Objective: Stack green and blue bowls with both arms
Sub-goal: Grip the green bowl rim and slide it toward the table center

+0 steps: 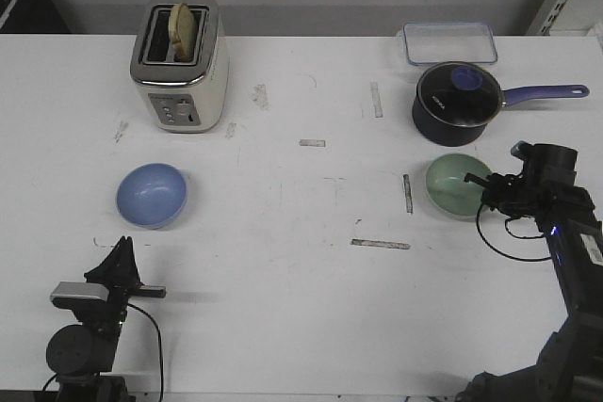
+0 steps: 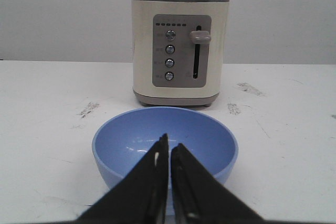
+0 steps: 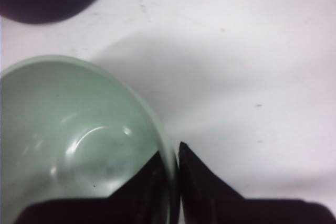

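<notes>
White desk (image 1: 301, 308) viewed from the robot's side. The blue bowl (image 1: 151, 195) sits on the left half of the desk, in front of the cream toaster (image 1: 180, 65), which holds a slice of bread (image 1: 184, 30). The left gripper (image 1: 121, 256) is raised above the desk near the front edge, short of the blue bowl and apart from it; in the left wrist view its jaws lie together, only a thin slit between them, with nothing held, pointing at the bowl's near wall.

The green bowl (image 1: 458, 184) sits on the right half of the desk, just in front of the dark blue saucepan (image 1: 456, 104) with its glass lid and long handle. A clear lidded container (image 1: 449, 43) lies behind the saucepan. The right gripper (image 1: 490, 190) is at the green bowl's right rim; in the right wrist view its jaws straddle the rim, one inside and one outside, clamped on the bowl wall.

The two bowls stand well apart, each upright.
</notes>
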Available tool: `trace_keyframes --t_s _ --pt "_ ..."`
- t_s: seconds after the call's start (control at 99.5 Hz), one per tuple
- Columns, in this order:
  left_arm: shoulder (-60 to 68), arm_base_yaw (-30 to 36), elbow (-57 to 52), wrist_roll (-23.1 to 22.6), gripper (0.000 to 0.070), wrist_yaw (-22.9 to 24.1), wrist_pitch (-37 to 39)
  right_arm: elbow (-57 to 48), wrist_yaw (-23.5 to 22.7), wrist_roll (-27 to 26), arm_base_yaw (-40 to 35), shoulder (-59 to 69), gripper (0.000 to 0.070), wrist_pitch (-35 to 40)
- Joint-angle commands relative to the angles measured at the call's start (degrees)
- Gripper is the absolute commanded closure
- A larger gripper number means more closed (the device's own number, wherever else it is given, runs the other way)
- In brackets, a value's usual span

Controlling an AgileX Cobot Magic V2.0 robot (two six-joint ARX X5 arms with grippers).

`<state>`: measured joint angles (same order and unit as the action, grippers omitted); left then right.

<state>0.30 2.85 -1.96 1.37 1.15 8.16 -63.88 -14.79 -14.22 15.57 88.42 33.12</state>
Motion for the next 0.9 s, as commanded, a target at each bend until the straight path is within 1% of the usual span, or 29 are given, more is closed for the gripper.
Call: trace_keyframes --t_s 0.0,0.161,0.322,0.452,0.553,0.674,0.895 --pt "-0.11 -0.07 1.25 -0.5 0.0699 -0.04 0.87 -1.05 -0.22 -1.57 -2.03 -2.05 0.07 -0.72" --pt "-0.11 -0.07 1.25 -0.5 0.0699 -0.04 0.87 -1.05 -0.22 -3.37 -11.45 -3.8 0.07 -2.97" --pt "-0.11 -0.07 1.25 -0.5 0.0699 -0.04 0.87 -1.03 -0.15 -9.31 -23.06 -2.64 0.07 -5.49" --pt "-0.11 -0.04 1.25 -0.5 0.0699 -0.04 0.87 -1.03 1.4 -13.42 -32.04 -0.83 0.07 -7.65" --pt "-0.11 -0.07 1.25 -0.5 0.0699 -0.04 0.87 -1.03 3.32 -15.63 -36.2 0.39 0.07 -8.59" --pt "-0.11 -0.07 1.25 -0.5 0.0699 -0.04 0.87 -1.03 3.45 -16.98 -39.85 1.81 0.07 -9.07" --pt "-0.11 -0.04 1.25 -0.5 0.0699 -0.04 0.87 -1.03 4.48 -17.57 -43.06 3.93 0.0699 -9.14"
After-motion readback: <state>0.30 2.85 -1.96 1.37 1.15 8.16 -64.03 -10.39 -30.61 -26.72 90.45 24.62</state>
